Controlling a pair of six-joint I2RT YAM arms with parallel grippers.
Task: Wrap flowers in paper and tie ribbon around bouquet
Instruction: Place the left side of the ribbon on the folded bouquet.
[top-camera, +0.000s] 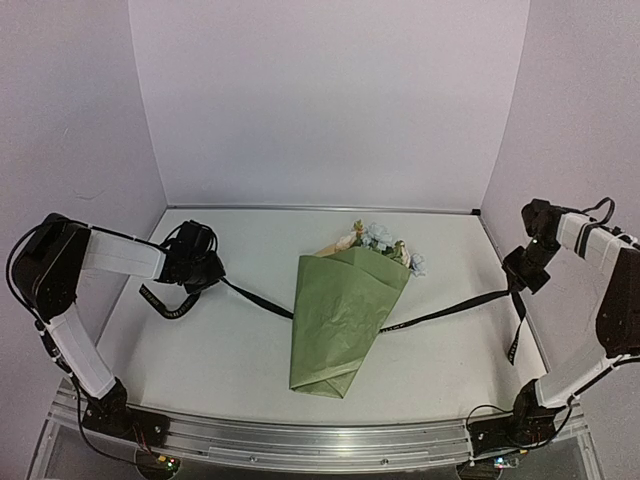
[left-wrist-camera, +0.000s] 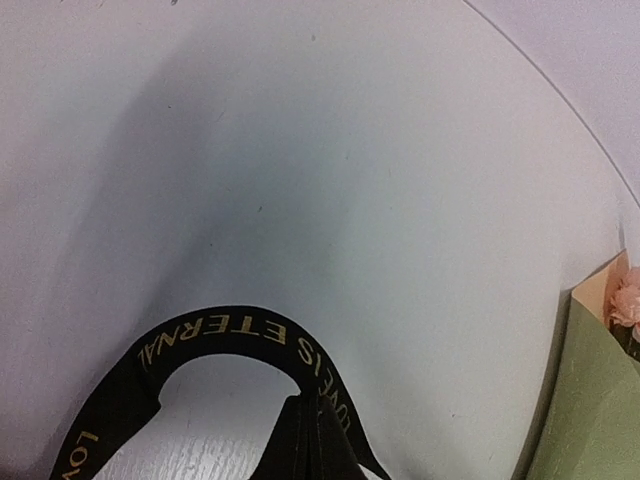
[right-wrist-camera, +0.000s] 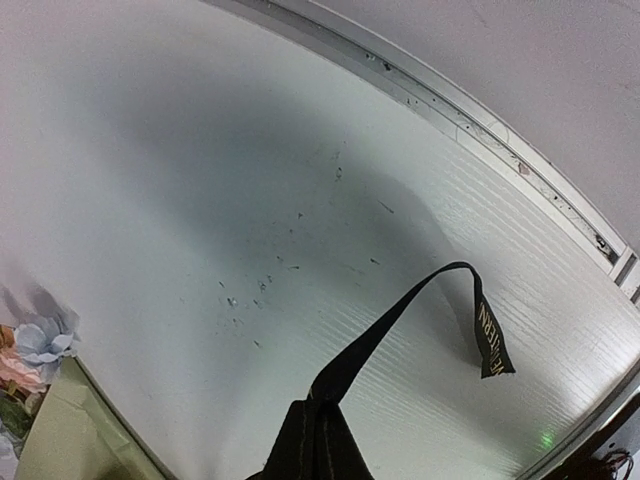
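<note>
Bouquet (top-camera: 345, 320) lies flat at the middle of the desk (top-camera: 220, 365), narrow folded tip toward the near edge, wide mouth toward the far wall. Paper (top-camera: 335, 300) is rolled into a cone, olive face outward, with a sliver of the tan face showing at the far left rim; a fold line runs diagonally down the top and the tip is tucked over. Flowers (top-camera: 382, 240) poke out of the mouth: cream, pale pink and light-blue heads, stems hidden inside. Judgement: the wrapping step looks complete and the cone holds its shape unaided. Ribbon (top-camera: 450, 308), black with pale lettering, meets the cone on both sides at roughly mid-length; no ribbon shows across the top of the paper, so it appears to pass underneath. Left tool (top-camera: 208, 270), well left of the cone, is clamped shut on the ribbon, with a slack loop hanging just near of it. Right tool (top-camera: 518, 285), out near the right edge of the desk and raised, is likewise pinched on the ribbon, a short free tail dangling below it. No crossing or knot seen. Judgement: the tie is not yet made; both ends need to come over the cone, cross, and be knotted.
</note>
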